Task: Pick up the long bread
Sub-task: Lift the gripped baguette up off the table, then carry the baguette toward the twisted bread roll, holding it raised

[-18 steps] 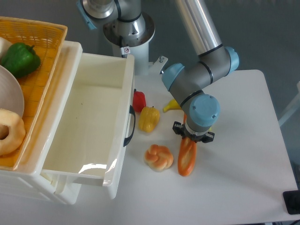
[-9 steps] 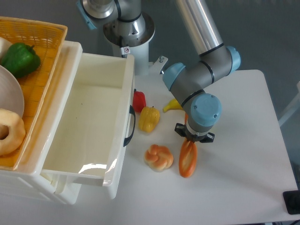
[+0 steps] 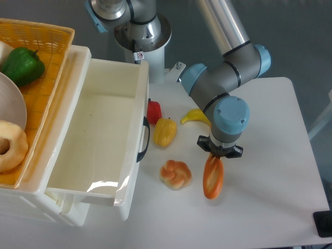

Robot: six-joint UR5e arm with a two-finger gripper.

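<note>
Knotted bun (image 3: 176, 175), yellow pepper (image 3: 164, 132), red pepper (image 3: 154, 111), banana (image 3: 195, 116) on white table (image 3: 270, 155).

My hand (image 3: 219, 153) holds the long bread (image 3: 213, 179) just above the surface (image 3: 270, 171). Knotted bun (image 3: 176, 174) just left of it; pepper (image 3: 165, 132) and banana (image 3: 194, 116) behind; tub (image 3: 104, 135) far left.

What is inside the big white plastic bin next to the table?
The white plastic bin shows only its bare glossy floor and walls; no item is visible inside. Its near wall hides a strip of the floor along the front edge.
</note>
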